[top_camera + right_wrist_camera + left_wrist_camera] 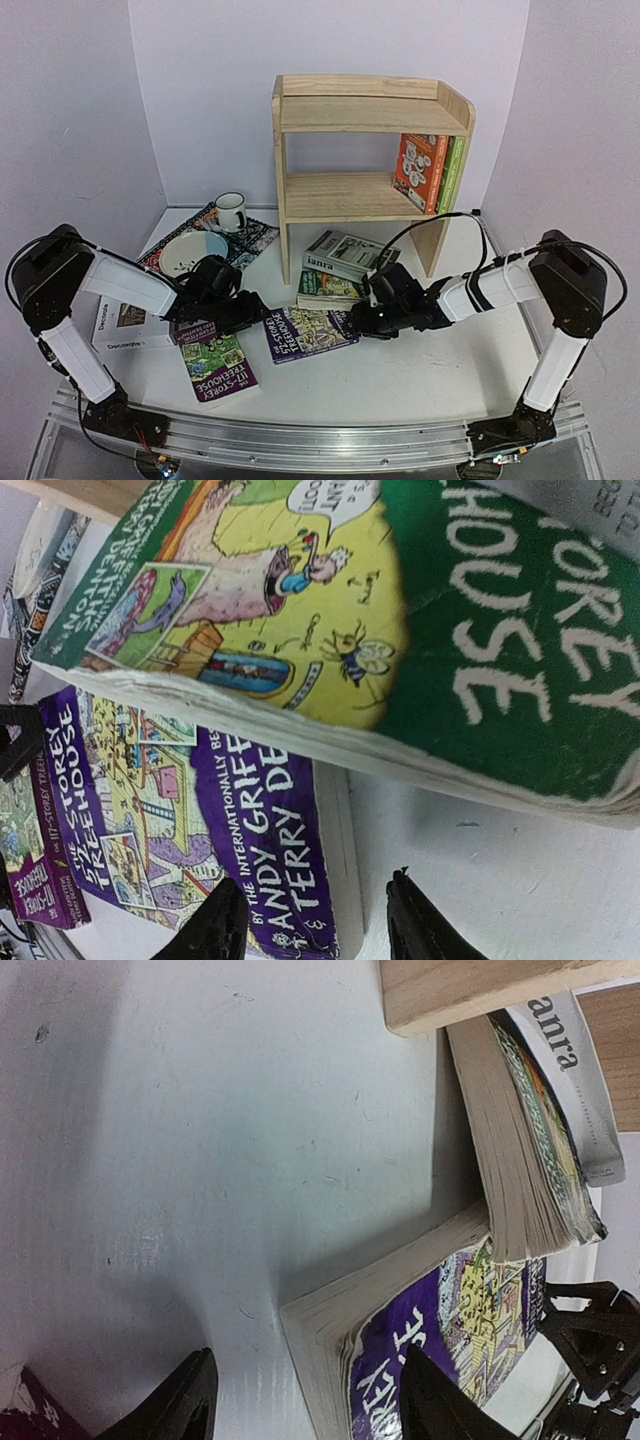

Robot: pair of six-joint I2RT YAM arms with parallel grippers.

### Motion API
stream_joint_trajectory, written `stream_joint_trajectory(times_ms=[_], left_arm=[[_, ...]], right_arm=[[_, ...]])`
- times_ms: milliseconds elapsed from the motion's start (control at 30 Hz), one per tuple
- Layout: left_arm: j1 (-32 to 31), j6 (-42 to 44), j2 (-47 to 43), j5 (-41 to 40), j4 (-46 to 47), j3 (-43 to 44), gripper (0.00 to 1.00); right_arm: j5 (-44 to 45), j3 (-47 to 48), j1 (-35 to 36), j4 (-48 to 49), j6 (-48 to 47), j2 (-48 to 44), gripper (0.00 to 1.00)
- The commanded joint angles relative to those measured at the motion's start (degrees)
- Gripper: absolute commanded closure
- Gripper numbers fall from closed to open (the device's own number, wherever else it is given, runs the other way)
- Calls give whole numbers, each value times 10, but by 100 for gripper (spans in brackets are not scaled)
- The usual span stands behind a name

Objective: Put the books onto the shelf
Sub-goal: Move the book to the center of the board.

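Jaws of left gripper (310, 1405) and right gripper (320, 925) are standing half-open astride purple book (310, 333), probably light and floppy, needing deep edge grips.

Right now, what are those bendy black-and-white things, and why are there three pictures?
Those are two robot arms, the left arm and the right arm. Each ends in pinching jaws. The big picture looks down from a camera above. The other two come from little cameras on each wrist, so you see the jaws up close. Several books lie on the table, and an orange book stands in the wooden shelf. Both sets of jaws sit open around opposite edges of the purple book, not squeezing it yet.
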Motion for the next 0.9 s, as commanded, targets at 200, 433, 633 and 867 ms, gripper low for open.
stream_joint_trajectory(times_ms=[200, 433, 633, 867], left_arm=[[2, 24, 41, 40, 14, 19, 43], [2, 41, 60, 53, 14, 36, 43], [2, 63, 67, 62, 16, 49, 43], [0, 95, 89, 99, 18, 80, 40]], right_arm=[[-24, -13, 59, 9, 38, -12, 60], [-12, -11, 122, -15, 42, -29, 61], [2, -2, 173, -65, -11, -54, 60], [15, 37, 207, -129, -58, -49, 54]])
